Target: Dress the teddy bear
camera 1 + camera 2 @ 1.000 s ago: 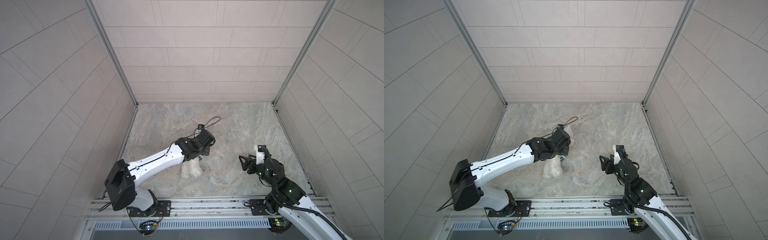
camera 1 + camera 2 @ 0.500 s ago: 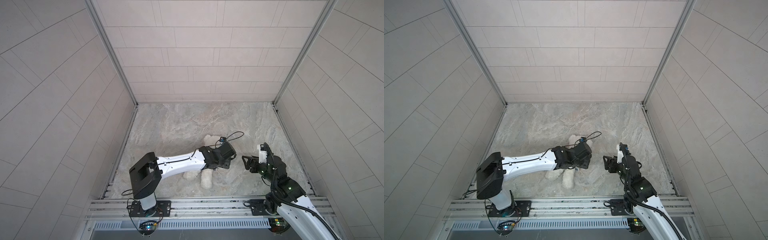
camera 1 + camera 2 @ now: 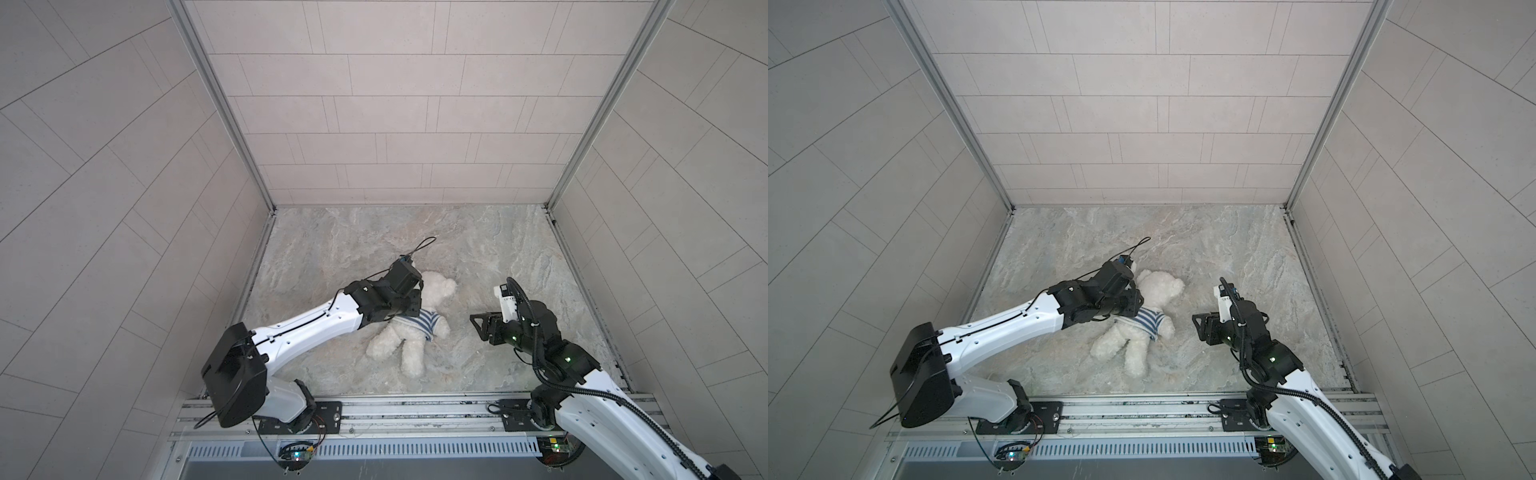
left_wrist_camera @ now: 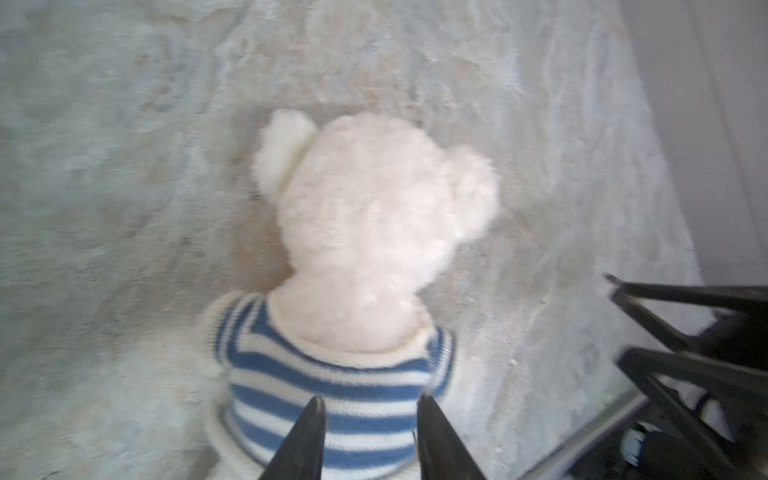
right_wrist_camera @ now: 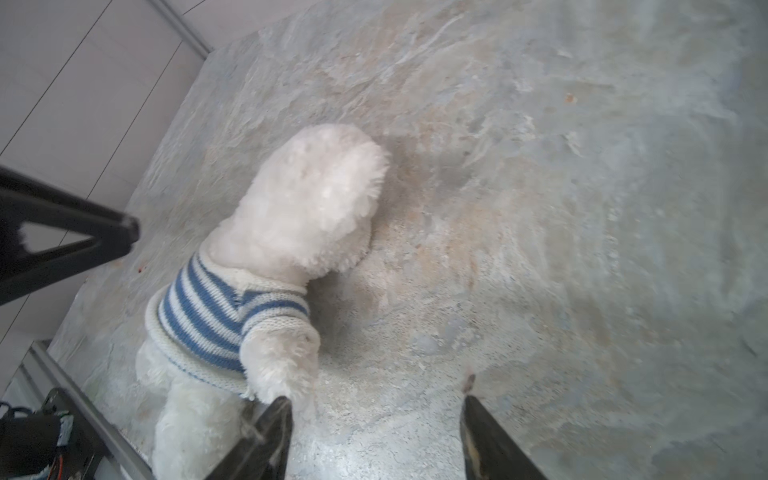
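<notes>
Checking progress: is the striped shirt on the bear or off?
On: the teddy bear wears the striped shirt, head through the collar, one arm out a sleeve.

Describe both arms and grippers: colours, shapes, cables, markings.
Both have white shells and black joints. The left arm carries a thin black cable looping at its wrist; the right arm a ribbed black hose, green lights and a white wrist block. The left gripper and right gripper have black tapering fingers.

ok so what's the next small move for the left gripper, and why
Probably lift the left gripper clear: the fluffy white teddy bear already wears the blue-and-white striped knit shirt, head through the collar, and the jaws stand apart over its back.
</notes>
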### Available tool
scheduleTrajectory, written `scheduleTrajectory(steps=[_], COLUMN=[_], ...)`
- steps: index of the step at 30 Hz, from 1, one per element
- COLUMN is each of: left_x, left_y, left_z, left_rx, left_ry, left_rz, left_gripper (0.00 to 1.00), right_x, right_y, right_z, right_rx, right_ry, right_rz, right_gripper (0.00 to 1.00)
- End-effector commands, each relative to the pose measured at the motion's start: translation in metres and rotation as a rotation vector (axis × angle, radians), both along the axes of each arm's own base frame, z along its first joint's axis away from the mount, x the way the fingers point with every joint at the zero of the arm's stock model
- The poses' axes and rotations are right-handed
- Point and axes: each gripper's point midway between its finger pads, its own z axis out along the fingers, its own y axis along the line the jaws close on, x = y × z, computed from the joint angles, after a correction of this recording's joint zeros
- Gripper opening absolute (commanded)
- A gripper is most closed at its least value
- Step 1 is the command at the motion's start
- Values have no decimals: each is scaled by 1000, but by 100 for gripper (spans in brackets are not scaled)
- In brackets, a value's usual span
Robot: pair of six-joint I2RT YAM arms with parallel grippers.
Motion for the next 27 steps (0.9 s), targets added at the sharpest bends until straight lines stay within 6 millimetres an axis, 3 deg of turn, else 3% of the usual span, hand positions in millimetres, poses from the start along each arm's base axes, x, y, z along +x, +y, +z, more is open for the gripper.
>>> scheduleTrajectory(steps=[1,7,13,17,27], left_x=[-8,-18,-34,-43,-57], left_y=[6,8,10,8,1], left_z=[-15,-38,-52,-56,-63], left_rx=[50,72,102,113,61], left_ry=[35,66,77,76,99], left_rz=[-79,-90,-111,-126,-121], left_gripper=[38,37,38,40,39], right_x=[5,7,6,5,-4], right_y=[22,52,81,101,115], right_z=[22,27,30,30,3], right_rx=[-20,-37,-47,-43,-39], right_ry=[-76,-99,-101,-101,-54], right_rz=[61,101,174,219,245], right_gripper=[58,49,52,41,23])
